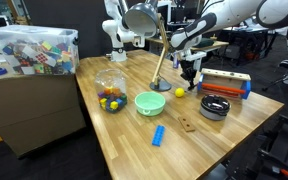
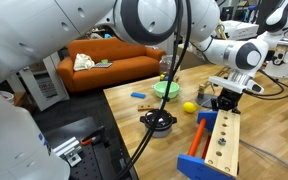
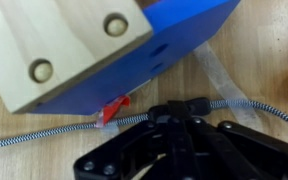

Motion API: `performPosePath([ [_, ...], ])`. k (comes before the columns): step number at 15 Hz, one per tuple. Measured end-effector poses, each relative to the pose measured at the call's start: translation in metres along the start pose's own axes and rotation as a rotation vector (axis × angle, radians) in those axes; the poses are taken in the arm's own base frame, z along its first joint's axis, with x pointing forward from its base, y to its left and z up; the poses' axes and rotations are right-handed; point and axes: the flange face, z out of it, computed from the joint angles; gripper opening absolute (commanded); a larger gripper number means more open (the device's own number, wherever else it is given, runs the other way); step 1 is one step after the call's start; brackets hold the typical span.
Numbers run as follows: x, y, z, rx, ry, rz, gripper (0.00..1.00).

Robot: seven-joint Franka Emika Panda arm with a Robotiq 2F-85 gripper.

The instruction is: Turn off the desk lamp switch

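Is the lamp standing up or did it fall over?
Standing up. The lamp has its base on the table and its head high.

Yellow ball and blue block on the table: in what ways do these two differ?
Colour: the yellow ball is yellow, the blue block blue. Shape: the ball is round, the block long and straight-edged. Place: the ball lies near the gripper and the green bowl; the block lies apart, nearer the edge of the table. Both rest on it, held by nothing.
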Motion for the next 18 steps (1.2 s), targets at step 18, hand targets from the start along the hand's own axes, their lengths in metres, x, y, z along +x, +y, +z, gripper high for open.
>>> performPosePath([
  [18, -0.06, 0.004, -0.11, 0.025, 0.209, -0.024, 0.0],
])
